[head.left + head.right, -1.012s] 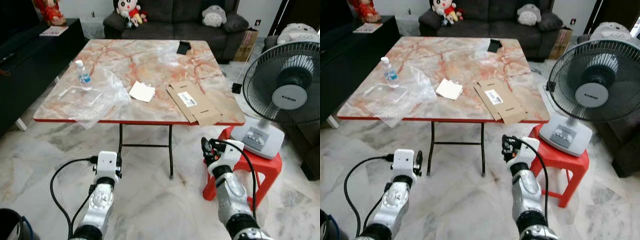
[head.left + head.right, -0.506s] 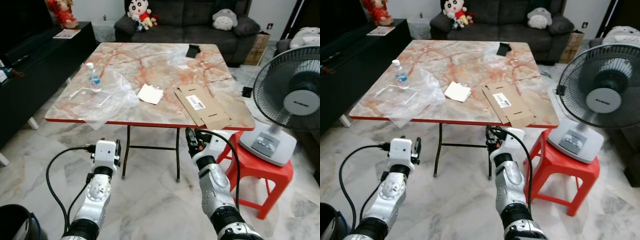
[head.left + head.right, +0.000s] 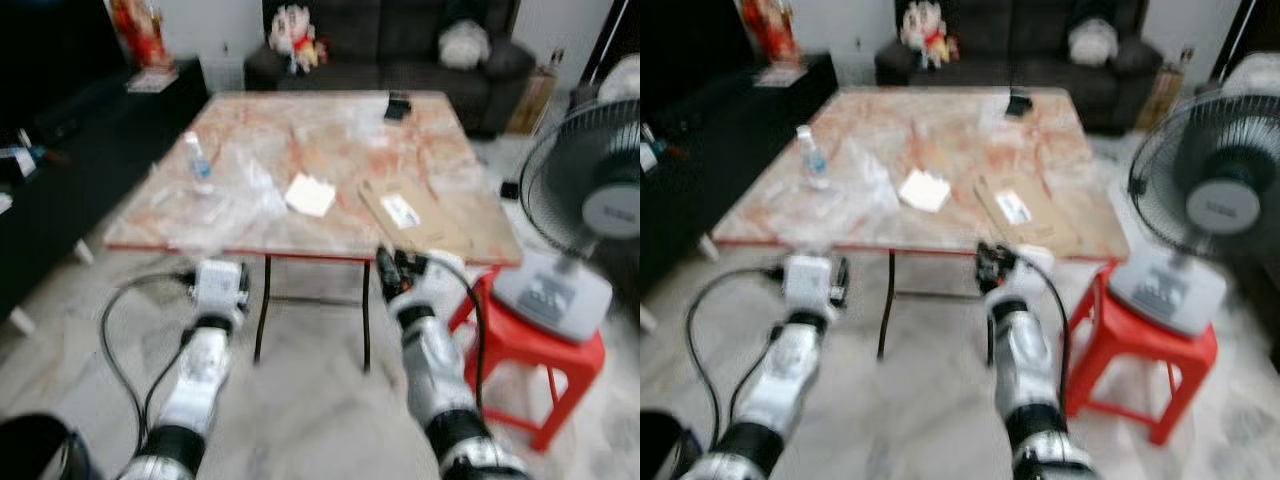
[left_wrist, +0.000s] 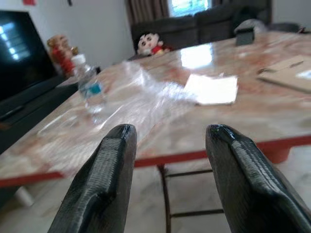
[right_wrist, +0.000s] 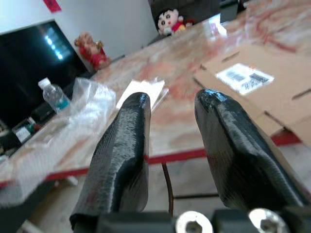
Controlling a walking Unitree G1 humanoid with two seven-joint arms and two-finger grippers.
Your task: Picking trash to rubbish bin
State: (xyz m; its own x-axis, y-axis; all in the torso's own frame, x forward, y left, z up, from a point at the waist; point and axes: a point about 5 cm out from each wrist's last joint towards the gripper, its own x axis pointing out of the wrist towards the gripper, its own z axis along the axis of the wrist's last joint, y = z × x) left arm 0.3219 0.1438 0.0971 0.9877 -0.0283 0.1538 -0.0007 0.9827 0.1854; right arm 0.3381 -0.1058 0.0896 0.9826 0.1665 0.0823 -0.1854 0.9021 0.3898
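I see the trash spread on the marble-patterned worktop [image 3: 340,140]: a flattened cardboard piece [image 3: 415,215] toward 3 o'clock, its long axis running from the near edge away toward the sofa [image 3: 400,45], with a white printed label [image 5: 241,76] I cannot read. At the centre lies a white folded paper [image 3: 310,194]. Toward 9 o'clock sits crumpled clear plastic wrap [image 3: 215,200], and beside it a small water bottle [image 3: 199,160] stands upright, blue label too blurred to read.

My left end effector [image 4: 167,160] hangs in front of the worktop's near edge, higher than its surface, fingers [image 4: 104,179] spread apart, holding nothing. My right end effector [image 5: 170,128] is also above worktop height before the red edge, fingers [image 5: 124,155] parted and empty, aimed toward the cardboard.

At 3 o'clock a standing fan [image 3: 590,215] rests on a red plastic stool [image 3: 540,350]; its badge is illegible.
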